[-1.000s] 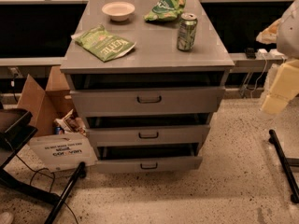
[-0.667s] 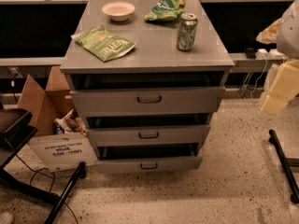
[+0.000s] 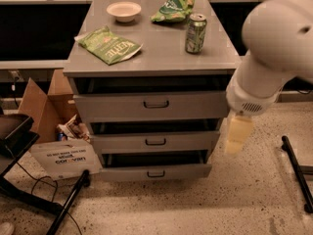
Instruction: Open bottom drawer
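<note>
The grey three-drawer cabinet (image 3: pixel 151 58) stands in the middle of the camera view. The bottom drawer (image 3: pixel 195 172) has the slimmest grey front and a small dark bar handle (image 3: pixel 156 174); a dark gap shows above its front. My white arm (image 3: pixel 274 48) reaches in from the upper right. My gripper (image 3: pixel 238 133) hangs as a pale yellowish shape beside the cabinet's right edge, level with the middle drawer (image 3: pixel 122 143). It is to the right of and above the bottom drawer's handle and touches nothing.
On the cabinet top lie a green chip bag (image 3: pixel 109 45), a white bowl (image 3: pixel 123 11), another green bag (image 3: pixel 173 7) and a green can (image 3: pixel 195 33). A cardboard box (image 3: pixel 41 106) and a white sign (image 3: pixel 66 158) stand at the left. Dark legs cross the floor left (image 3: pixel 68 204) and right (image 3: pixel 296 173).
My arm has swung in from the right edge of the view toward the cabinet and now looms large. The gripper now hangs closer to the cabinet's right side. The drawers look unchanged.
</note>
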Available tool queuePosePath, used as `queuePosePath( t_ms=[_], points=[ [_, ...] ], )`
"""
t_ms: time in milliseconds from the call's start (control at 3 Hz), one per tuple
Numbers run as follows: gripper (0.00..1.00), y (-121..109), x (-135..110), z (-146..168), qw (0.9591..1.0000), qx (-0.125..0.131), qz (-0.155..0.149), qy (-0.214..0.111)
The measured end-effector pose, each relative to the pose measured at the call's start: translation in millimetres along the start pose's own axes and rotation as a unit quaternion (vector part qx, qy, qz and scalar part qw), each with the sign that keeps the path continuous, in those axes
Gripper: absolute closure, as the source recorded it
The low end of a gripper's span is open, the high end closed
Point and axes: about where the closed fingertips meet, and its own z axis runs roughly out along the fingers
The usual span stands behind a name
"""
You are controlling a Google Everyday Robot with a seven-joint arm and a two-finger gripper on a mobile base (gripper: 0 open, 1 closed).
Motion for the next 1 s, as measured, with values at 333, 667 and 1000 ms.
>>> queuePosePath(
  t_ms=[333, 667, 1000],
  points=[
    [0.00, 1, -2, 109, 0.9986, -0.015, -0.023, 0.046],
    [0.00, 5, 0, 162, 0.9973, -0.027, -0.026, 0.063],
    [0.00, 5, 1, 165, 0.9972, -0.028, -0.026, 0.065]
  ],
)
